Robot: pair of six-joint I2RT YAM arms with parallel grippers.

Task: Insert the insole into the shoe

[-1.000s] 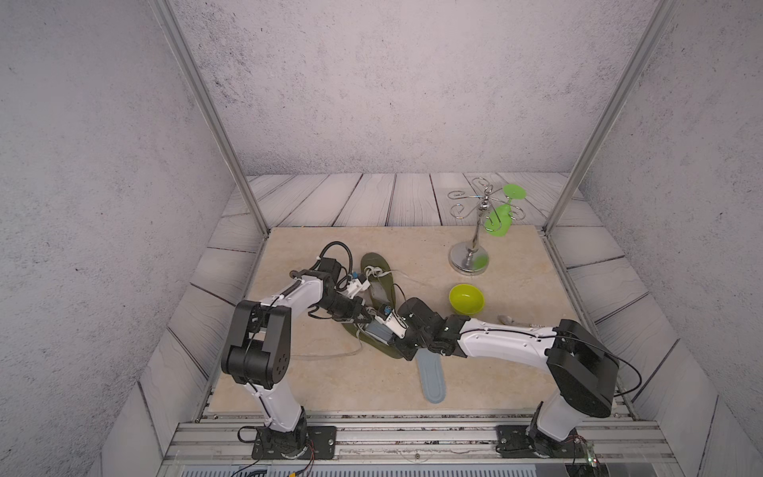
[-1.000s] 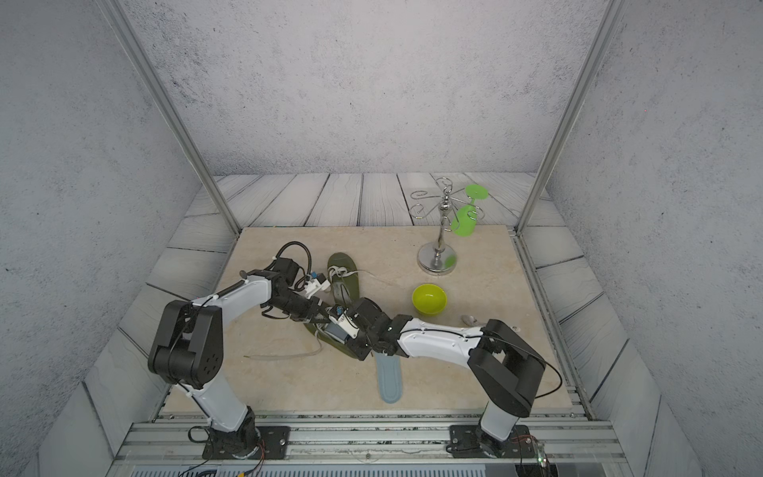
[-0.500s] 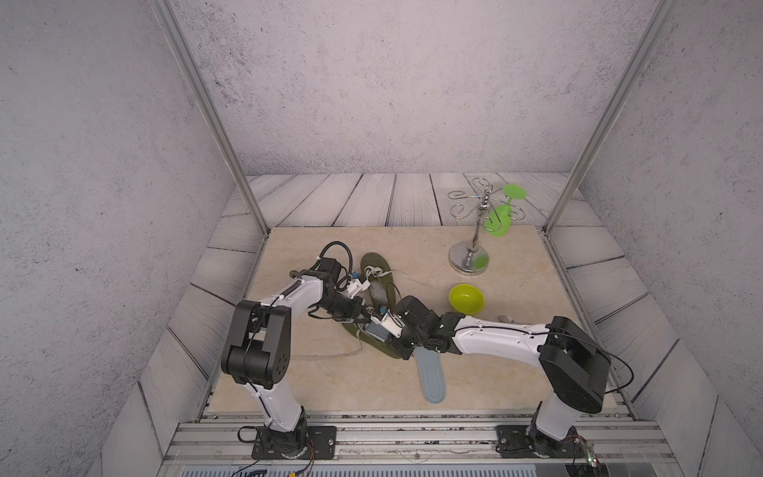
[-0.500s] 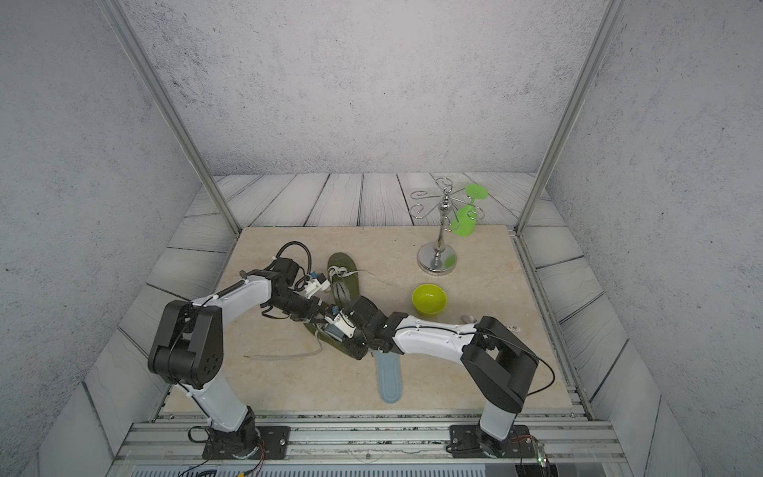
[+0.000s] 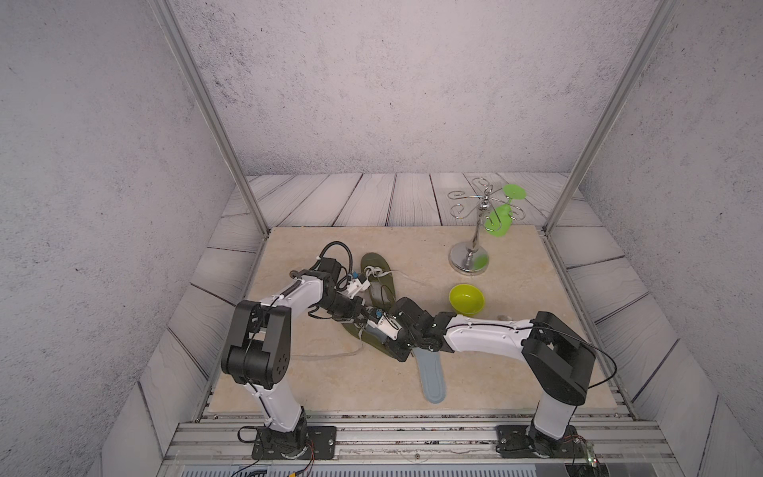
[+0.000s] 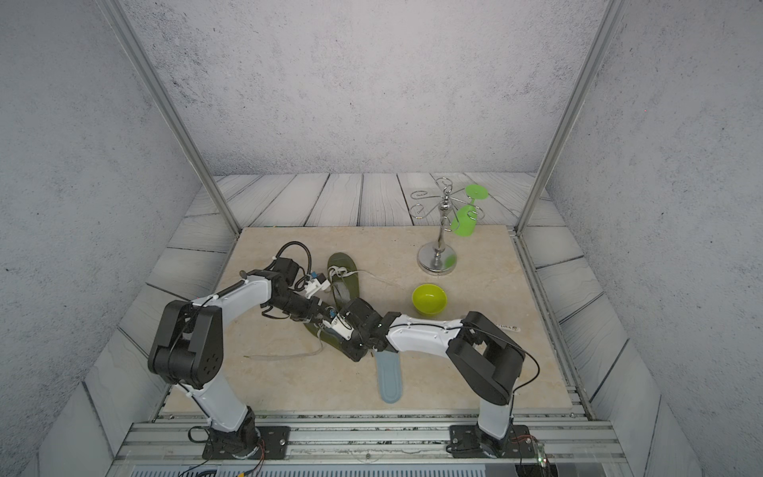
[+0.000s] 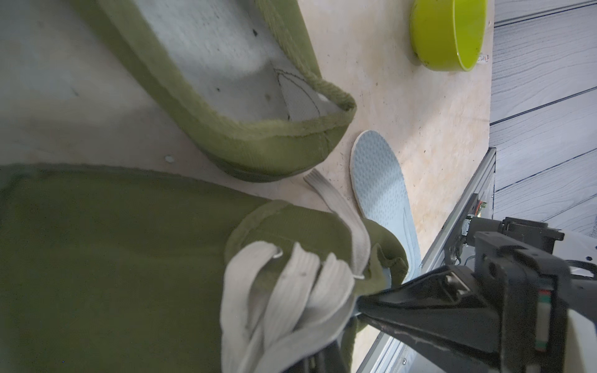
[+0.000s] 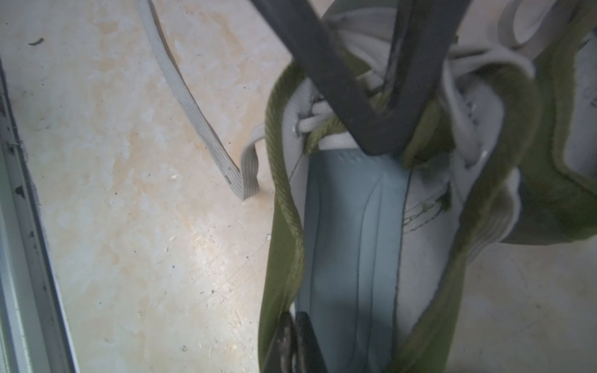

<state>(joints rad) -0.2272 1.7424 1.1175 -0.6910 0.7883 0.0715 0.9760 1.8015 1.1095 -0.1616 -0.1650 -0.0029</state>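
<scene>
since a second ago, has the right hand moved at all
Yes. In a top view the right hand has shifted slightly left in the picture, away from the green bowl, over the nearer shoe.

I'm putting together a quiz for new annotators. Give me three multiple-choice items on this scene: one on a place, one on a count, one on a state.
1. Where is the bowl?
A: on the table, by the stand
B: on the front rail
C: on the floorboards

2. How many shoes are there?
A: one
B: two
C: three

3. How do the insoles lie?
A: both inside a shoe
B: one in the near shoe, the other out on the table
C: both on the table, clear of both shoes

Key:
1 A: both top views show the bowl on the tabletop near the stand's base.
2 B: the left wrist view shows two green shoes side by side.
3 B: the right wrist view shows one inside the shoe's opening, and the top views show the other on the table.
</scene>
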